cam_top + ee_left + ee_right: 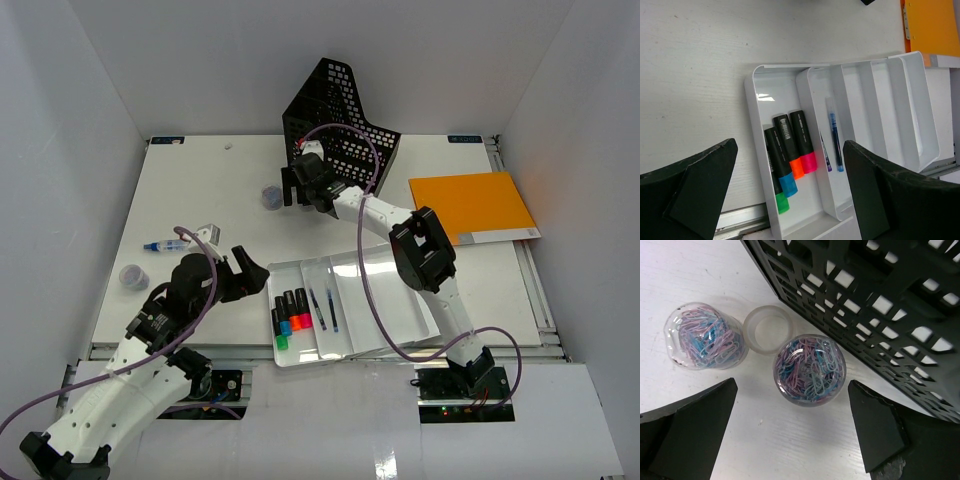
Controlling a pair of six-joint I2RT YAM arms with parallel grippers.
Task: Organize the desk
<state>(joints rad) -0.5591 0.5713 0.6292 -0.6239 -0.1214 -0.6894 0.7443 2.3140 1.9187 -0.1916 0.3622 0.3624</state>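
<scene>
**Desk** (210,190): flat, matte white rectangle with a metal rail on the near edge and white panels on 3 sides. Its long axis runs left to right in the top view, and it lies under both arms.

**Tray** (400,300): glossy white plastic with compartments, at the desk's near edge and angled slightly. The wide compartment holds 4 highlighters (790,150) with black barrels and green, blue, orange and pink caps. The next compartment holds 2 slim pens (835,140).

**Mesh holder** (340,110): black perforated plastic, angular, at the far edge.

**Folder** (470,205): flat and orange, at the far right.

**Jars** (809,370): 2, of clear plastic, filled with pastel paper clips and just beside the mesh holder. One (705,335) appears tipped over. A translucent ring (769,330) lies between them.

**Left gripper** (245,275): black fingers spread wide, holding nothing. The arm is stretched up and to the right from its base, with the gripper just left of the tray.

**Right gripper** (795,425): fingers set wide apart and empty. The arm is bent at the elbow over the tray's far corner, the forearm reaches far-left, and the gripper points down above the jars.
</scene>
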